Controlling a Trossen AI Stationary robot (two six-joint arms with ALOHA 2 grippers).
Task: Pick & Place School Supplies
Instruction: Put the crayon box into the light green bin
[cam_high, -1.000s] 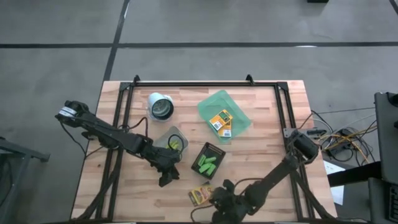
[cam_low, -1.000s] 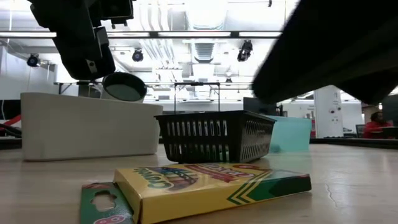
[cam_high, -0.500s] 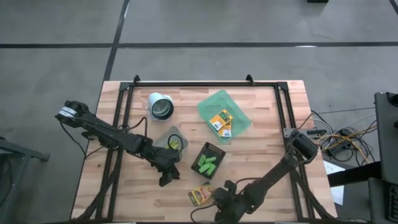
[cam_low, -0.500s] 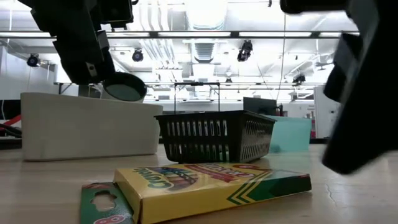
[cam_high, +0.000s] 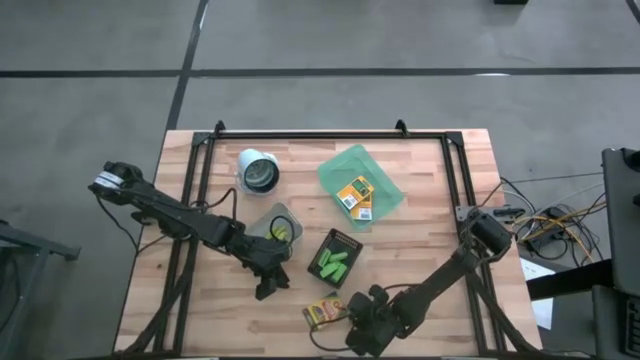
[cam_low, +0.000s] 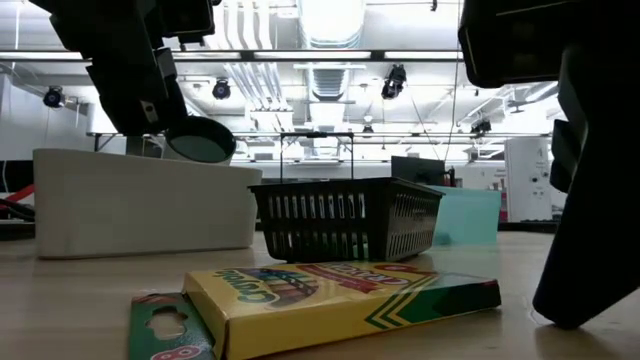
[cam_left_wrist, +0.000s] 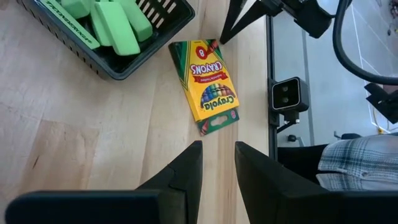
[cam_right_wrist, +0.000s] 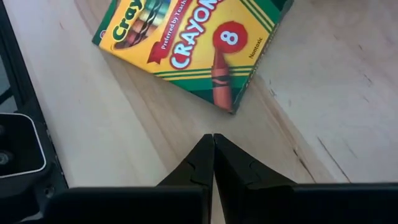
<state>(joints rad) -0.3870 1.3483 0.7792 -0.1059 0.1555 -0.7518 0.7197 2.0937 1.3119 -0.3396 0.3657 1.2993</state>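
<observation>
We see the wooden table (cam_high: 420, 250) with both arms over its near half. Left arm comes in from the left edge; the left gripper (cam_high: 266, 291) hangs above bare wood between the clear bin (cam_high: 275, 224) and the near edge, fingers (cam_left_wrist: 186, 171) parted by a narrow gap with nothing between them, so empty. Right arm reaches in from the right side; the right gripper (cam_high: 352, 331) sits low by the near edge, just beside the loose crayon box (cam_high: 322, 314), fingers (cam_right_wrist: 200, 158) pressed fully together, clenched on nothing; the tips point at the box's corner, and we cannot tell if they touch it. The translucent green tray (cam_high: 385, 190) lies toward the far middle-right with two more crayon boxes (cam_high: 355, 196) lying flat in it, side by side. The black basket (cam_high: 347, 243) stands mid-table, just in front of the tray, holding several bright green blocks (cam_high: 333, 264). The clear bin sits left of the basket with something yellow-green inside; we cannot make out what. The white cup (cam_high: 259, 170) stands at the far left, beyond the bin. In the low view the loose crayon box (cam_low: 340, 295) lies flat on the wood, hanging tab at one end, basket (cam_low: 345, 218) behind it. The left wrist view shows that box (cam_left_wrist: 207, 84) near the basket's corner, label up.
</observation>
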